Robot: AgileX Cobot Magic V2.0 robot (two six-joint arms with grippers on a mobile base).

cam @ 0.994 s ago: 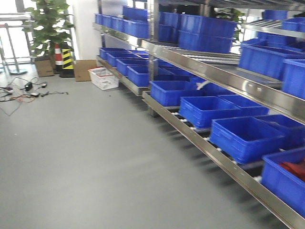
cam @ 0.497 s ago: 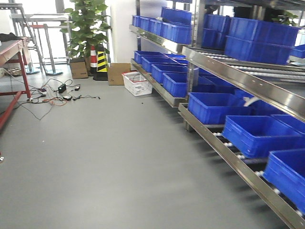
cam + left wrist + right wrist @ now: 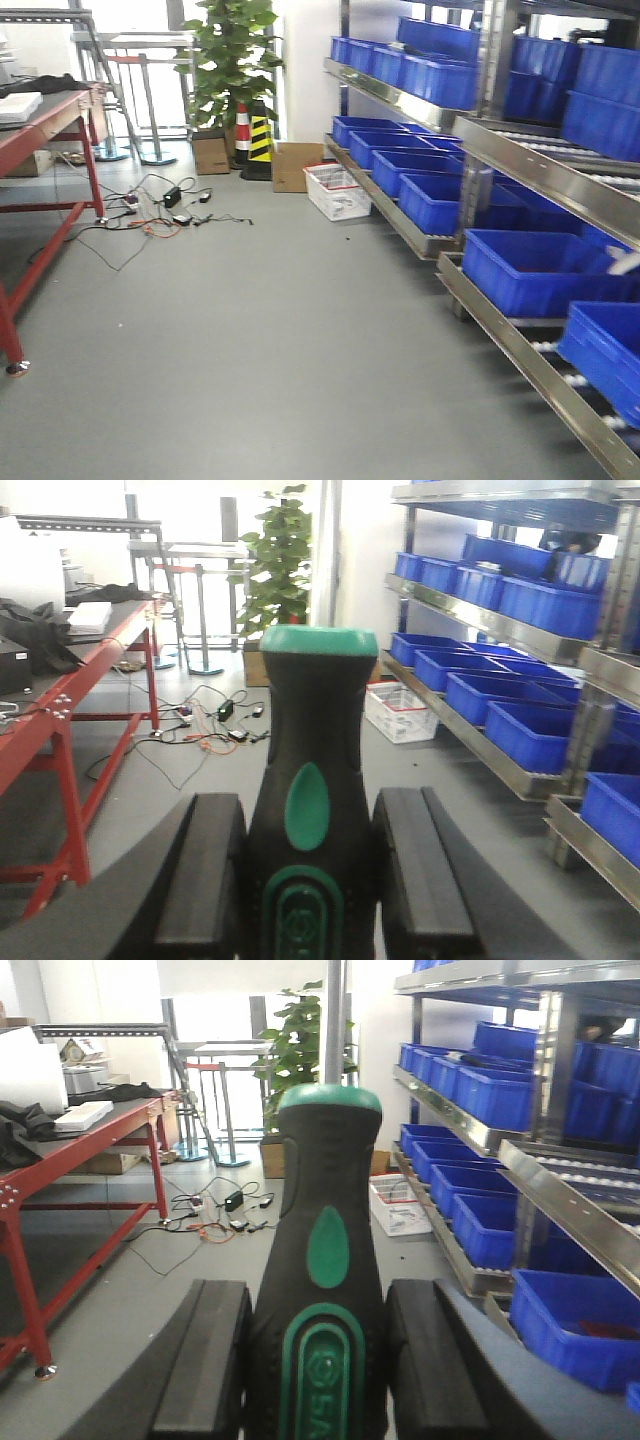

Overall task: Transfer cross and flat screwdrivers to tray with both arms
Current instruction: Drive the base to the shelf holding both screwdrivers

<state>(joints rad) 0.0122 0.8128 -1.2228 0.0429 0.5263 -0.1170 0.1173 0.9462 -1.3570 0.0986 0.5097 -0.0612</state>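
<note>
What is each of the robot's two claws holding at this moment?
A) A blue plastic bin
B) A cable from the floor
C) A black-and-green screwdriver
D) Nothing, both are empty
C: the left gripper clamps one black-and-green screwdriver between its pads, and the right gripper clamps the other screwdriver.

Grey floor (image 3: 300,380) bears tangled cables (image 3: 150,215), a white basket (image 3: 338,192), a cardboard box (image 3: 294,166) and a traffic cone (image 3: 241,128)
</note>
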